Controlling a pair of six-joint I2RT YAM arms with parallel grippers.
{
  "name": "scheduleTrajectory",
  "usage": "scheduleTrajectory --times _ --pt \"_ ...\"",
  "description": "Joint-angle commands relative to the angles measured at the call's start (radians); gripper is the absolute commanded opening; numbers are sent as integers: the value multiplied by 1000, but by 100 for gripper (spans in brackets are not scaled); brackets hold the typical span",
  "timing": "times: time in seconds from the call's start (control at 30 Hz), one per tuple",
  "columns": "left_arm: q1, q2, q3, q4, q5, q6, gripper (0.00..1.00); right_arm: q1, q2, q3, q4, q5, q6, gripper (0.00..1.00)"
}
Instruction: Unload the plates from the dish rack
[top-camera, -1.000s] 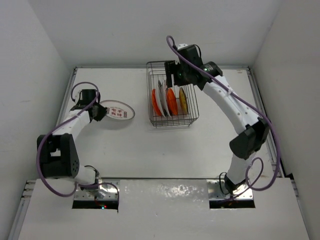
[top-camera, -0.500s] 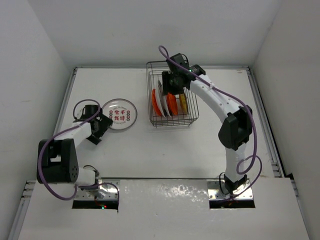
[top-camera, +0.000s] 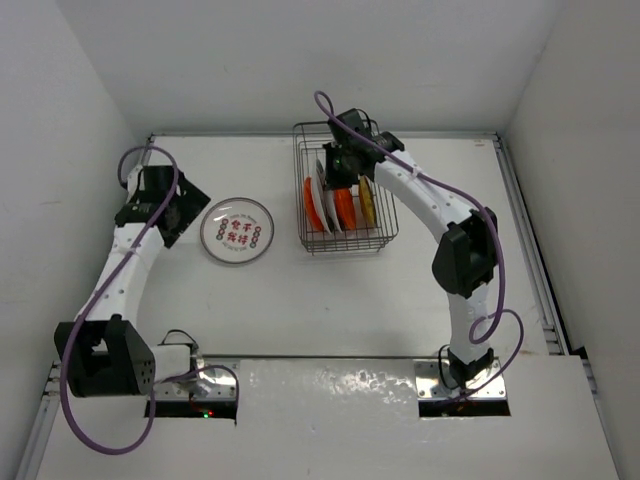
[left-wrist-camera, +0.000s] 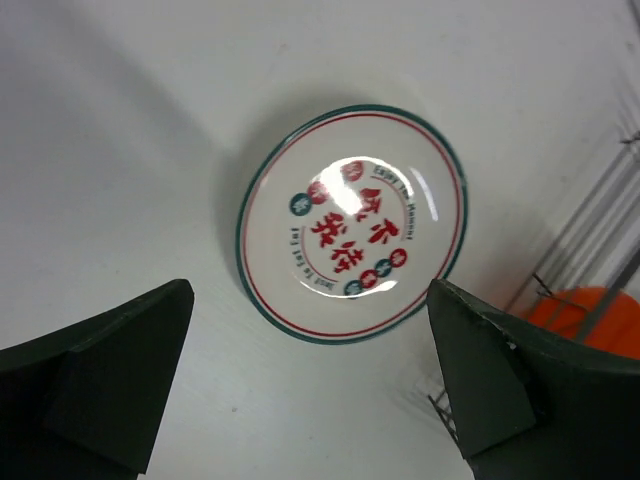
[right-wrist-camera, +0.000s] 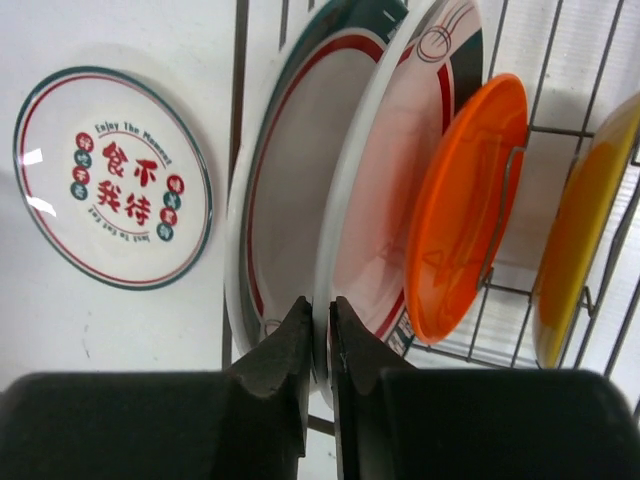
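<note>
change: your left arm has swung up and back from the near-left side of the served plate (top-camera: 237, 230), and your right arm has folded in tighter over the dish rack (top-camera: 345, 250); the served plate has stayed where it lay
left gripper (top-camera: 180, 215): jaws spread wide, holding nothing, raised above the table (top-camera: 300, 300)
served plate: flat on the table just ahead of the left gripper, framed between its two fingers in the wrist view and touching neither; white, teal-and-red rim rings, red characters in the middle
right gripper (right-wrist-camera: 320, 335): down inside the dish rack, fingers drawn almost together, pinching the near rim of the second white plate (right-wrist-camera: 390, 190)
second white plate: upright on edge, rising straight ahead of the right gripper
first white plate (right-wrist-camera: 285, 180): just left of the right gripper, upright, teal-and-red rim, close against the gripped one; you cannot tell whether they touch
orange plate (right-wrist-camera: 465, 210): next slot to the right of the right gripper, on edge beside a wire divider (right-wrist-camera: 505, 200)
yellowish plate (right-wrist-camera: 585, 220): further right again, last in the row, on edge
end orange plate (top-camera: 311, 205): seen from the top and left wrist views only, at the other end of the row, beyond the first white plate
dish rack: dark wire basket, off to the right of the left gripper, its edge just creeping into that wrist view
</note>
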Motion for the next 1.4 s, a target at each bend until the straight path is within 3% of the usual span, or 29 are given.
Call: scheduleTrajectory --times 0.0,0.1,0.27,0.6,0.7,0.77,0.8,0.83,0.87,0.9,1.0,1.03,1.17,1.37 --pt "6 -11 134 -48 60 98 100 -5 -20 -16 65 23 28 7" --pt "6 9 234 -47 131 135 100 -8 -66 -19 90 11 45 0" --pt "6 44 360 -9 310 143 100 -6 -175 -7 142 5 40 0" --pt "7 95 427 127 547 46 100 -9 -324 99 125 -35 -46 0" --pt "10 138 507 169 659 14 100 -6 -356 96 138 -197 -215 0" --pt "10 156 530 247 712 -27 100 5 -335 140 49 -272 -329 0" --pt "10 165 517 298 789 -97 100 20 -321 171 -9 -286 -465 0" --pt "10 172 506 346 824 -141 100 59 -307 223 -127 -265 -539 0" --pt "10 178 487 414 876 -208 100 80 -330 198 -149 -262 -602 0" --pt "9 193 478 447 900 -236 100 125 -371 71 -110 -215 -686 0" --pt "-14 207 458 487 932 -273 100 248 -418 3 -170 -13 -874 0" --pt "-26 210 444 476 937 -272 100 302 -424 -20 -165 105 -895 0" --pt "-45 207 374 420 949 -255 100 373 -406 -1 -160 256 -909 0" --pt "-49 225 361 193 908 -97 99 459 -343 56 -119 325 -934 0"
